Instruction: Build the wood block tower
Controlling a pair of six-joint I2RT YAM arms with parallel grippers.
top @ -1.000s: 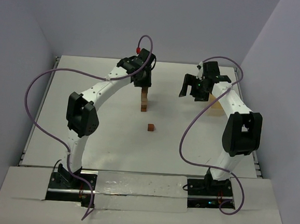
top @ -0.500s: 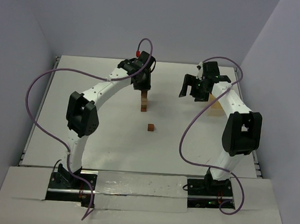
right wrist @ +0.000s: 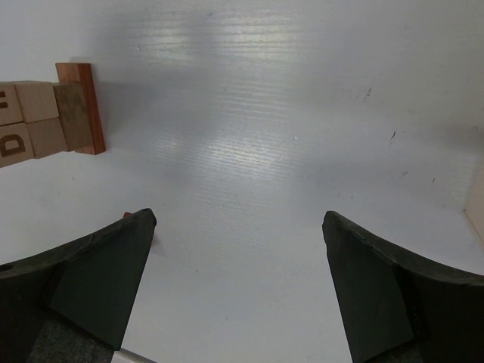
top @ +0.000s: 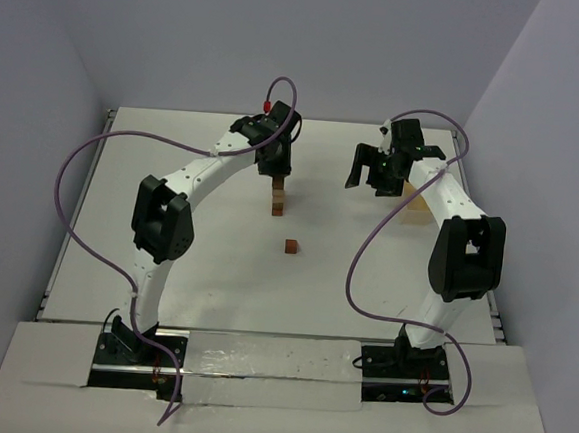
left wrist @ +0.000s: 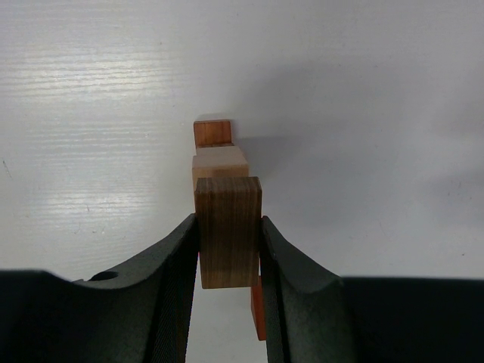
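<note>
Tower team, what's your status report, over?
Left pincer shut on brown block, above tower. Right pincer open, empty. Loose cube nearby, not in the way.

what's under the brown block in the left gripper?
Left wrist view: below the dark brown wooden block clamped by the left gripper sit a pale tan wooden cube, then a reddish-brown block. The held block hides whether they touch.

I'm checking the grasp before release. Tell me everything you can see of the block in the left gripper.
The held block is a small rectangular piece of darker brown wood, its grain running lengthwise. The left gripper pinches its two side faces between black fingers. It hangs lined up over the tower, above a pale tan block; whether they touch cannot be told.
</note>
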